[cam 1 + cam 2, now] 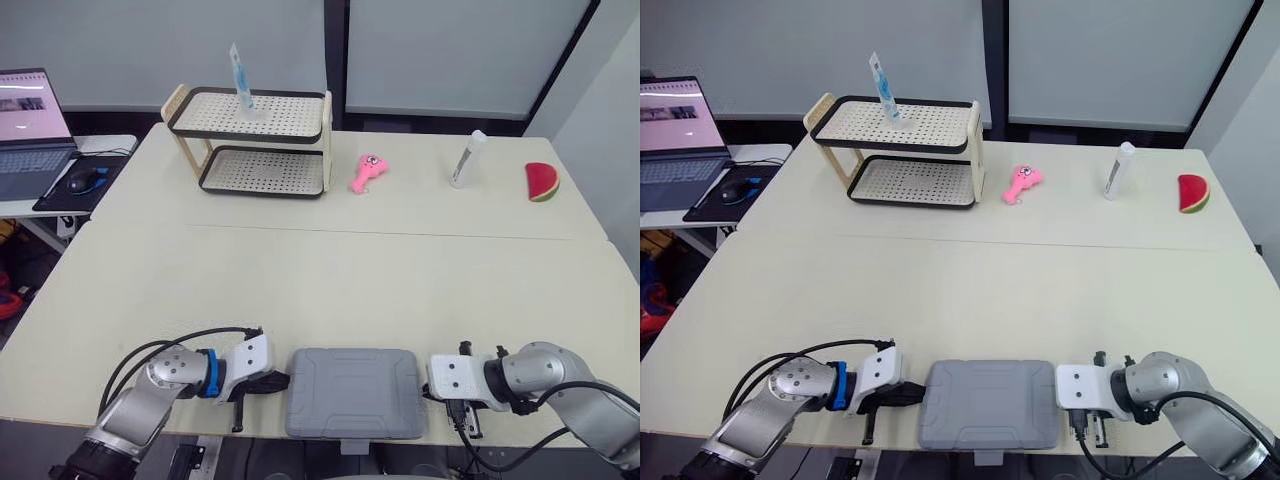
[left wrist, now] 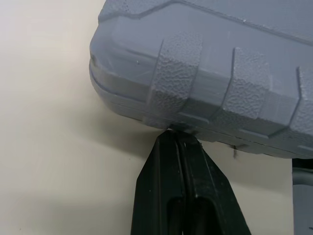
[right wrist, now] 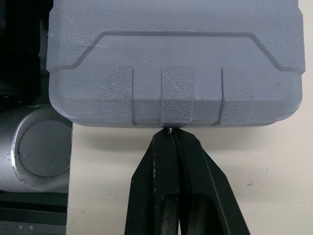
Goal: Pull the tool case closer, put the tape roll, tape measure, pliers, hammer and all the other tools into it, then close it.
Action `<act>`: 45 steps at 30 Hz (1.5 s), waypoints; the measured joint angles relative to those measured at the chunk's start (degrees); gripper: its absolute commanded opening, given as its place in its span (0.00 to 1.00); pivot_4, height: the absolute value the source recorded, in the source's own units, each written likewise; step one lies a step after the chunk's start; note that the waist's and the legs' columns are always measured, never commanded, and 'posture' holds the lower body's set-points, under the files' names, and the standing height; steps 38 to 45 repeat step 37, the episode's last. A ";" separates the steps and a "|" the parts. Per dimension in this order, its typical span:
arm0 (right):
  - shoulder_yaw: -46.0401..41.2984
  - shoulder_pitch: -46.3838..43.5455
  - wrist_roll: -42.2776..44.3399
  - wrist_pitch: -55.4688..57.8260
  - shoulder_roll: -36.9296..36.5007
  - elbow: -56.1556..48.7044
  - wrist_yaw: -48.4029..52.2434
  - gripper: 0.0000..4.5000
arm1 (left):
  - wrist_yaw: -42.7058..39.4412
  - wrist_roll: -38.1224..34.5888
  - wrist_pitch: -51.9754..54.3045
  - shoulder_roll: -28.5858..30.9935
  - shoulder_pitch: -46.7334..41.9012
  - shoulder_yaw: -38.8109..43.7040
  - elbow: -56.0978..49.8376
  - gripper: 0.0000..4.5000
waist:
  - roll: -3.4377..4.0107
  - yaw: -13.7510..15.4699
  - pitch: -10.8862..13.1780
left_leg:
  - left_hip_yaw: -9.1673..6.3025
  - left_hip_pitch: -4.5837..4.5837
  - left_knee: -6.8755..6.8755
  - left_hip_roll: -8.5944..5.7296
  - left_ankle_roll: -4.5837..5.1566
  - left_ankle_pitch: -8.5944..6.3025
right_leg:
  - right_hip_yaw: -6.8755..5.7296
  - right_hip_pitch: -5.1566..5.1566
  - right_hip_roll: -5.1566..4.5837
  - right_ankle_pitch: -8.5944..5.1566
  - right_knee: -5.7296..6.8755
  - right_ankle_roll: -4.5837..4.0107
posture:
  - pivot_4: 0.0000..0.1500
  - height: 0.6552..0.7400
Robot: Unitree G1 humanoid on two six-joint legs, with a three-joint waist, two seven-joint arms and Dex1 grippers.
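Note:
The grey tool case (image 1: 353,392) lies shut at the table's front edge, its handle hanging over the edge. My left gripper (image 1: 281,381) is shut, and its tips touch the seam of the tool case (image 2: 215,93) on the left side. My right gripper (image 1: 426,388) is shut too, with its tips pressed against the seam of the tool case (image 3: 173,63) on the right side. Nothing is held in either gripper.
A two-tier perforated rack (image 1: 255,142) stands at the back left with a blue-white item (image 1: 240,75) on top. A pink toy (image 1: 367,172), a white tube (image 1: 467,159) and a watermelon slice toy (image 1: 541,182) lie along the back. A laptop (image 1: 30,130) and mouse (image 1: 82,179) sit on a side desk.

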 measured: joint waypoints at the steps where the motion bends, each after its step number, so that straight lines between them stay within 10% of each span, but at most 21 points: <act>1: 0.00 -0.01 -0.32 0.17 0.04 0.10 0.13 0.00 | 0.07 0.10 0.45 -0.13 -0.04 -0.20 -0.39 0.00 | 0.00 0.04 0.00 | 0.00 0.00 0.00 0.00 0.00 0.00 | 0.00 0.00 -0.01 0.00 0.00 0.00 | 1.00 0.94; 21: -1.66 0.21 0.09 4.83 0.83 -0.52 1.68 0.00 | -0.03 0.43 0.77 -0.77 -0.84 -0.16 -0.46 0.00 | -0.02 0.15 0.01 | -0.02 0.00 0.00 -0.02 0.00 0.00 | -0.03 0.01 -0.04 0.00 -0.02 0.00 | 1.00 0.94; 36: -43.99 15.83 13.16 -14.21 -8.66 5.91 13.87 0.00 | -0.33 -6.35 -8.17 12.14 -0.23 23.97 4.45 0.00 | -0.07 0.05 0.04 | -0.02 0.22 -0.01 -0.01 0.00 0.00 | -0.09 0.28 -0.06 0.02 0.00 -0.01 | 1.00 0.94; 45: -44.73 15.98 13.16 -15.23 -8.64 6.62 14.20 0.00 | 0.03 -6.44 -7.98 12.13 -0.23 24.58 4.45 0.00 | -0.06 0.04 0.03 | -0.01 0.23 -0.01 -0.01 0.00 0.00 | -0.08 0.29 -0.06 0.02 0.01 -0.01 | 1.00 0.94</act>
